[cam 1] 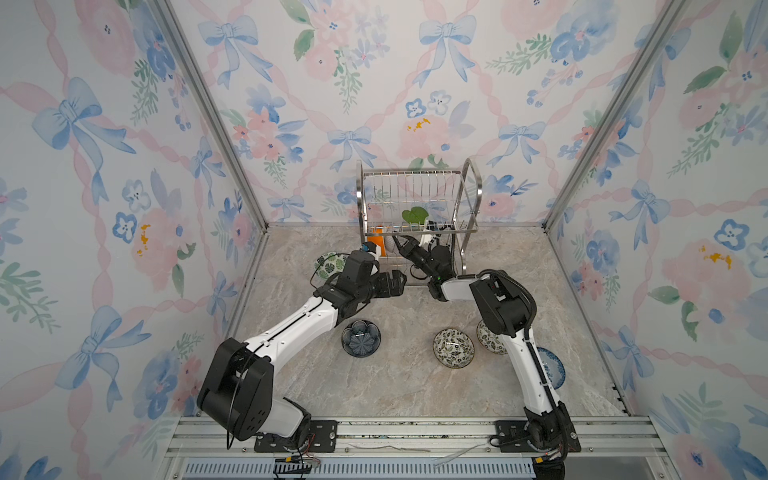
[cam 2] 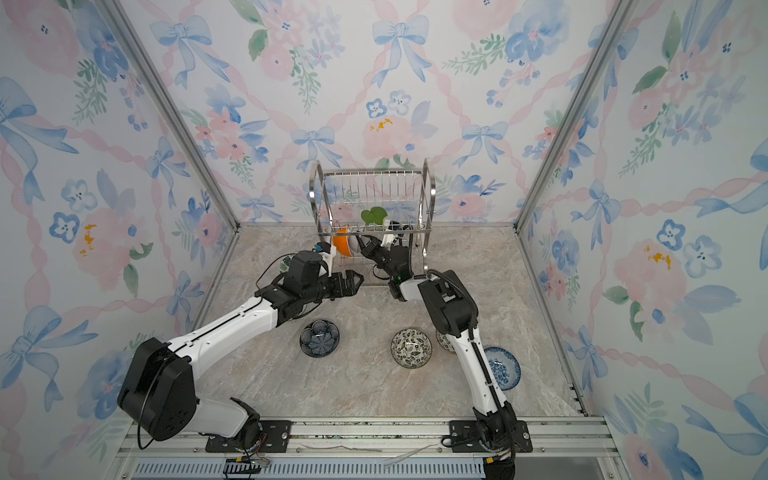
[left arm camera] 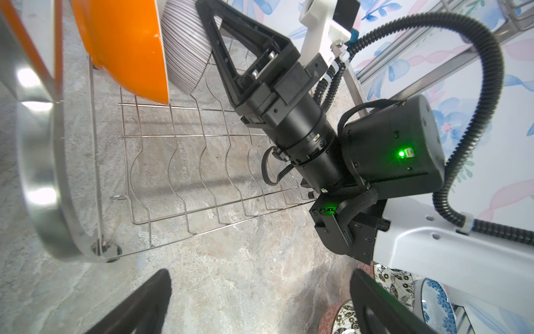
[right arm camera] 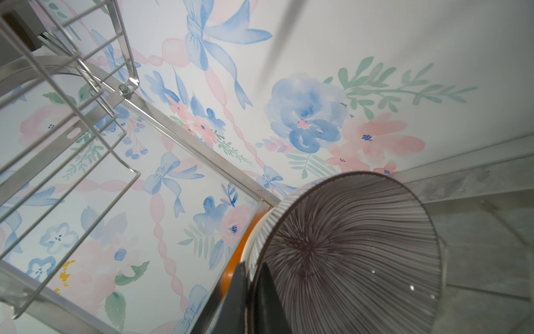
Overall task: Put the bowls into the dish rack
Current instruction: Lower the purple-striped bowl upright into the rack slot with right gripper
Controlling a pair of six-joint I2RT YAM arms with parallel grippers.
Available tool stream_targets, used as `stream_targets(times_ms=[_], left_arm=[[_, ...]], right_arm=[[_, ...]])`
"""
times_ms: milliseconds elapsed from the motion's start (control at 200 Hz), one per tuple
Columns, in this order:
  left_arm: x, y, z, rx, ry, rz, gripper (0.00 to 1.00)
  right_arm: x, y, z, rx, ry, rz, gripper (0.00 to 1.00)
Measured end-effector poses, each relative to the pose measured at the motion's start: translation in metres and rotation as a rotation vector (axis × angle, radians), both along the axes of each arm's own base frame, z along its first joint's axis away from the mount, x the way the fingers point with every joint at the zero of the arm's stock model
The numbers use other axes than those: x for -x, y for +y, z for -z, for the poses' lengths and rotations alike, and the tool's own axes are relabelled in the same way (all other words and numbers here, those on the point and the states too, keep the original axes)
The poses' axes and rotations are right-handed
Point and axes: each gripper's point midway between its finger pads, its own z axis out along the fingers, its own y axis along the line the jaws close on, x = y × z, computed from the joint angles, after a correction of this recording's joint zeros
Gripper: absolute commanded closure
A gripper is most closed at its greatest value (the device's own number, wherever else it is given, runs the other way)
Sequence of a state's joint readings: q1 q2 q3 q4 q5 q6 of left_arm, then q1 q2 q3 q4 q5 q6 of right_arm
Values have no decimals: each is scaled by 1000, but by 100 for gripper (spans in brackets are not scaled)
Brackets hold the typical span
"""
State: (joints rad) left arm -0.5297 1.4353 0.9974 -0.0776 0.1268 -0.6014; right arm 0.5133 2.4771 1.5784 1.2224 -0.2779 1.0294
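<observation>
Reference piece: 2-tier shiny steel wire dish rack (cam 1: 411, 171) with arched tube sides, at the back of the marbled tabletop (cam 1: 407, 386); every place below is given from it

1. Small round ceramic bowl with green leaf print (cam 1: 330, 266): on the table just left of the rack, partly hidden by the left arm
2. Dark blue flower-pattern bowl (cam 1: 360, 337): on the table, well in front of the rack's left end
3. Left gripper (cam 2: 354, 277): jaws spread wide, holding nothing, just in front of the lower tier
4. White bowl with orange outside (left arm camera: 130, 49): on edge at the lower tier's left end
5. Purple-lined bowl (right arm camera: 346, 254): on edge in the lower tier, close against item 4; right gripper (cam 1: 401, 241) clamped on its rim
6. Black-and-white leaf bowl (cam 1: 453, 348): on the table, well in front of the rack
7. Second leaf-pattern bowl (cam 1: 487, 337): beside item 6, half under the right arm
8. Blue-and-white floral bowl (cam 1: 552, 368): furthest right, well in front

Handling note, by judgement: item 5 is being seated. Keep it on edge and lower it until 2 wire dividers bear the rim, without pushing item 4. Only then part the jaws, and draw back low, clear of the upper tier and item 3
</observation>
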Motion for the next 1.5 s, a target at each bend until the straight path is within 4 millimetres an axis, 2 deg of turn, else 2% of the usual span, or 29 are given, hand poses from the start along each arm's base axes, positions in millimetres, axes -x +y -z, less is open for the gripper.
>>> stream_targets(times_ms=[405, 565, 835, 1155, 1305, 1500], left_arm=[[0, 0, 0, 0, 0, -1, 2], [0, 0, 0, 0, 0, -1, 2], [0, 0, 0, 0, 0, -1, 2], [0, 1, -1, 1, -3, -1, 2], [0, 1, -3, 3, -6, -1, 2], [0, 2, -4, 4, -8, -3, 2]], right_arm=[[-6, 3, -5, -43, 5, -10, 100], [-5, 2, 3, -31, 27, -8, 100], [-12, 1, 7, 9, 60, -17, 100], [-12, 18, -1, 49, 90, -110, 100], [-10, 22, 11, 76, 129, -136, 100], [-10, 21, 12, 83, 132, -137, 100]])
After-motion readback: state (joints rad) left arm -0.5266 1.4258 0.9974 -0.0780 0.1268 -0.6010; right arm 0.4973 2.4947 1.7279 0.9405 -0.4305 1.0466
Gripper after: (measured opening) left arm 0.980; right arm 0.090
